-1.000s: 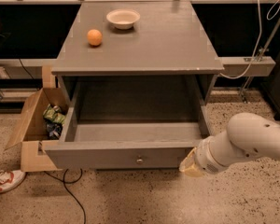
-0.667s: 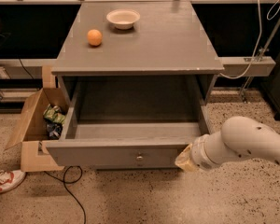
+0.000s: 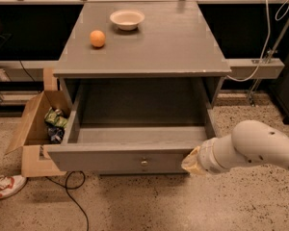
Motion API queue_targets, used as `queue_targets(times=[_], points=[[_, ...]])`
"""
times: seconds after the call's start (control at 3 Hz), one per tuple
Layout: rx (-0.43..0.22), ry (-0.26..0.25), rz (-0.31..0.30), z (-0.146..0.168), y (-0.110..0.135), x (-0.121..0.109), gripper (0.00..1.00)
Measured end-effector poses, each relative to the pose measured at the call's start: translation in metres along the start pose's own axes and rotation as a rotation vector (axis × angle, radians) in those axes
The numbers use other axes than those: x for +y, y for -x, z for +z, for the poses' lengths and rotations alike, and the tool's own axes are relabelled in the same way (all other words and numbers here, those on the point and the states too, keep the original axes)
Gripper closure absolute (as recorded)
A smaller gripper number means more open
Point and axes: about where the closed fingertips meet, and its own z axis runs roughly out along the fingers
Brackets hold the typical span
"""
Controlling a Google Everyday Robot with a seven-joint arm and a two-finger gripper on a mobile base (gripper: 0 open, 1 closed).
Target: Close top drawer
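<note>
The top drawer [image 3: 120,159] is a wide grey wooden drawer, pulled far out of the grey cabinet [image 3: 149,52]. Its deep box looks empty. A small round metal knob [image 3: 144,162] sits at the centre of its flat front panel. My white arm reaches in from the right. The gripper [image 3: 190,161] is at the arm's tip, right at the right end of the drawer's front panel, at panel height.
An orange [image 3: 98,38] and a white bowl [image 3: 127,19] sit on the cabinet top. An open cardboard box [image 3: 34,129] with packets stands left of the drawer. A black cable [image 3: 70,196] and a shoe [image 3: 2,186] lie on the speckled floor. A rail and white cable are at the right [image 3: 260,64].
My arm and gripper have moved left, from beside the drawer's right front corner to right against the right end of its front panel. The drawer still stands open.
</note>
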Motion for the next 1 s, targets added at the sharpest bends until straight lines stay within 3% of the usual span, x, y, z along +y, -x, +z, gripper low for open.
queue_targets(times=[0.67,1.0], points=[[-0.102,-0.079,-0.243,-0.014,0.019,-0.025,1.00],[-0.176,-0.118,-0.324,-0.014,0.029,-0.040,1.00]])
